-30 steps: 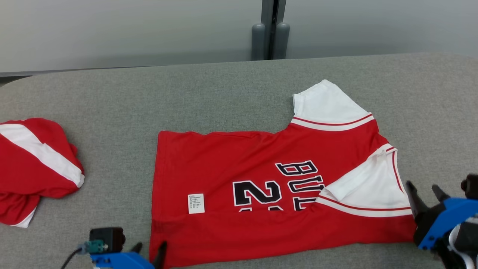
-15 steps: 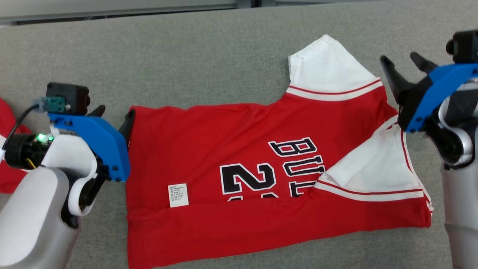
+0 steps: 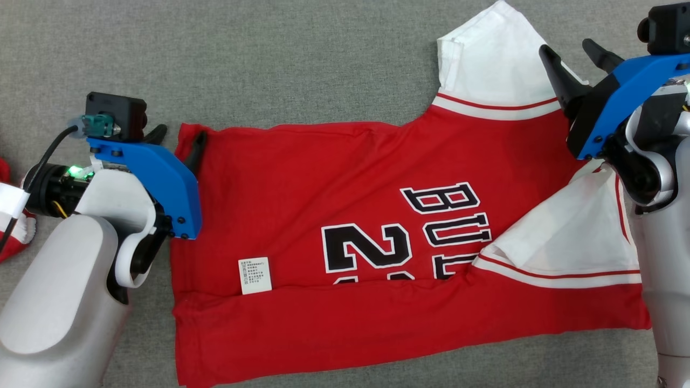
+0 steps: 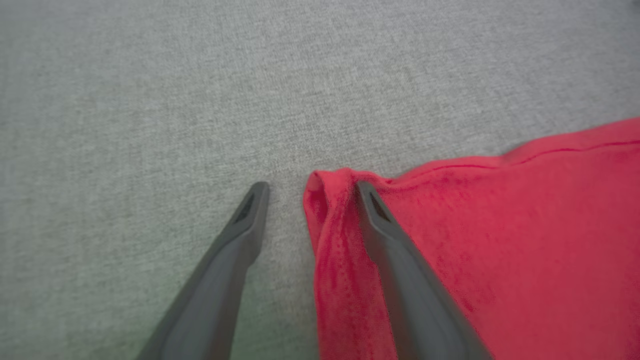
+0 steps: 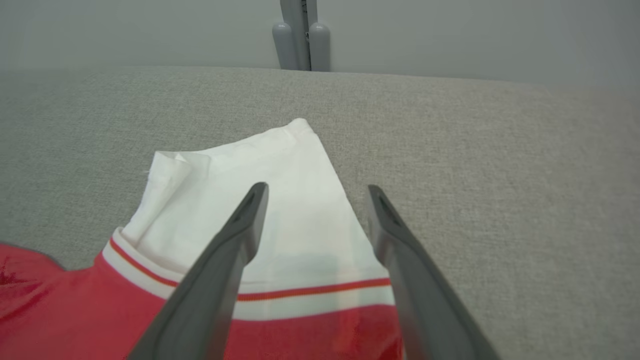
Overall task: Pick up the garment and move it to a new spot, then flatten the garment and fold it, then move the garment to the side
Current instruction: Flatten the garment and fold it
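Noted jersey (image 3: 323, 178) half-folded on counter (image 3: 269, 64); L jaws wide astride hem corner (image 4: 320, 187), R jaws wide over white sleeve (image 5: 225, 170), prob. placed to pinch both ends for next fold

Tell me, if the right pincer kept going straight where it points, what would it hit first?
Probably the white sleeve of the jersey, lying between and just ahead of the open fingers of the right pincer. How high it hovers is unclear.

Red jersey (image 3: 302, 178): black letters "BU", numeral "2", rest hidden by fold. White tag (image 3: 254, 275): print too small.
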Robot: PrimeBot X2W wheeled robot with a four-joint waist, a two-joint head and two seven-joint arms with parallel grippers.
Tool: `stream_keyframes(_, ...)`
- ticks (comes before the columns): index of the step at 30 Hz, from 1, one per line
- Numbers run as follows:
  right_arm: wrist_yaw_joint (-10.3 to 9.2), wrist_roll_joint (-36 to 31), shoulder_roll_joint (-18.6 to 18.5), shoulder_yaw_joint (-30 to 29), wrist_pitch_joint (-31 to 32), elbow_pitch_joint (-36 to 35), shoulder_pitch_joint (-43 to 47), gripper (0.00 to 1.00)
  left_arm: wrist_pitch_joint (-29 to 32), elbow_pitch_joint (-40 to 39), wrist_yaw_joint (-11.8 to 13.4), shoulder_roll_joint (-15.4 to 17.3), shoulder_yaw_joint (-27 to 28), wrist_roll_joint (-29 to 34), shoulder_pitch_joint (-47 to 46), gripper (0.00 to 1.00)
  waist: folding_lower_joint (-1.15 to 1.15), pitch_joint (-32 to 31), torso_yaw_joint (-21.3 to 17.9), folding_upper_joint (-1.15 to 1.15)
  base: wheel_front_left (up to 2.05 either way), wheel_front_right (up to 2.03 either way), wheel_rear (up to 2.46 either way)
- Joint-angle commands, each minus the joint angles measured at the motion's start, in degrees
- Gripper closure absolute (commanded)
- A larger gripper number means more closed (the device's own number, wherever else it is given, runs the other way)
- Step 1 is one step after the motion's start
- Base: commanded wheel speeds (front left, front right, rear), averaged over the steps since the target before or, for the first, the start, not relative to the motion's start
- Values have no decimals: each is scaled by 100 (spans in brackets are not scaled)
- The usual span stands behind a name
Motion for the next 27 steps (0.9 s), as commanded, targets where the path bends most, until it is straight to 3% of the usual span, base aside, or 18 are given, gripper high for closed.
stream_keyframes(1, 1, 60, -66, -16, -44, 90, -123, 0, -3, 160, 0, 1, -40, -14, 48, 93, -1, 34, 36, 0, 0, 0, 0)
stream_keyframes(2, 1, 68, -87, -16, -42, 142, -158, 0, -9, 177, -33, -17, -50, -42, 46, 100, -1, 46, 52, 0, 0, 0, 0)
stream_keyframes(16, 1, -408, -299, -335, -67, 1566, -1312, 0, -599, -115, -301, -498, -328, -66, -103, 100, -1, 398, 737, 0, 0, 0, 0)
stream_keyframes(22, 2, -671, -343, -173, -71, 2242, -1465, 4, -856, -29, -356, -716, -415, -71, -174, 100, -1, 484, 967, 0, 0, 0, 0)
stream_keyframes(23, 2, -626, -322, -107, -101, 2308, -1457, 66, -904, 2, -334, -730, -412, -59, -181, 100, -1, 477, 980, 0, 0, 0, 0)
stream_keyframes(24, 2, -540, -309, -97, -164, 2337, -1463, 100, -968, 34, -315, -755, -395, -57, -182, 100, -1, 461, 986, 0, 0, 0, 0)
stream_keyframes(27, 1, -394, -408, -18, -313, 2357, -1475, 100, -1198, 146, -255, -794, -308, -44, -156, 100, -1, 356, 957, 0, 0, 0, 0)
